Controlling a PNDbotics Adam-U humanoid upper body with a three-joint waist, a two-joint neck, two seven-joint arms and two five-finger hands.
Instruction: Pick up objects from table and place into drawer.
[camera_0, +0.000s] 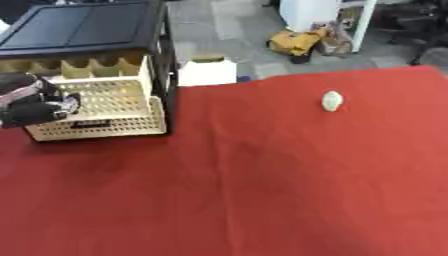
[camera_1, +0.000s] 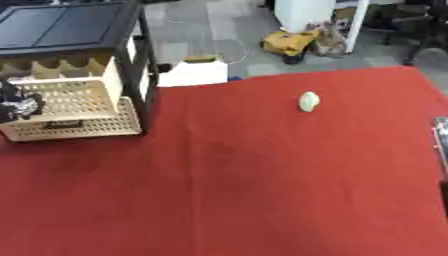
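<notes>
A small pale, egg-shaped object (camera_0: 332, 101) lies alone on the red tablecloth (camera_0: 262, 175) at the right back. At the left back stands a black drawer unit (camera_0: 87, 30) with its cream perforated drawer (camera_0: 109, 107) pulled out. My left hand (camera_0: 31, 106), black with silver parts, is at the left end of the drawer's front; it is too blurred to tell whether it holds anything. Only a grey sliver of my right hand (camera_1: 441, 135) shows, at the right edge of the right eye view, well to the right of the pale object.
A white box (camera_0: 207, 72) sits on the floor just behind the table, beside the drawer unit. A yellow object (camera_0: 297, 41) and white furniture (camera_0: 311, 12) stand farther back on the grey floor.
</notes>
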